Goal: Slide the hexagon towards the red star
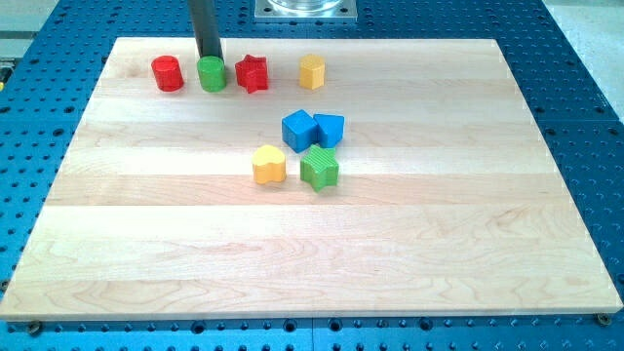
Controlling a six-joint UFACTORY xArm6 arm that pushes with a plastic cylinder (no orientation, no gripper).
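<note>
My tip (pixel 210 57), the low end of the dark rod, sits at the view's top-left, right behind the green cylinder block (pixel 212 74), touching or just about; can't tell which. No jaws on me, just the rod, so nothing opens, shuts or grips. No containers here; everything lies loose on the pale wooden board (pixel 146 244), which rests on the blue perforated table (pixel 575 107). Top row, view's left to right: red cylinder block (pixel 168 73), green cylinder, red star block (pixel 252 73), then the yellow hexagon block (pixel 312 71), near the star's right w/ a clear gap btwn them. The green cylinder is just beside the star's left. Mid-board cluster: blue cube block (pixel 298 130) touching a second blue block (pixel 330 129), shape unclear; below them a yellow heart block (pixel 269 165) and a green block (pixel 320 168), ridged, shape hard to make out, just beside each other. Count: 8 blocks, i.e. 2 red, 2 green, 2 yellow, 2 blue. My tip is well apart from the hexagon, w/ the green cylinder and star btwn us.
</note>
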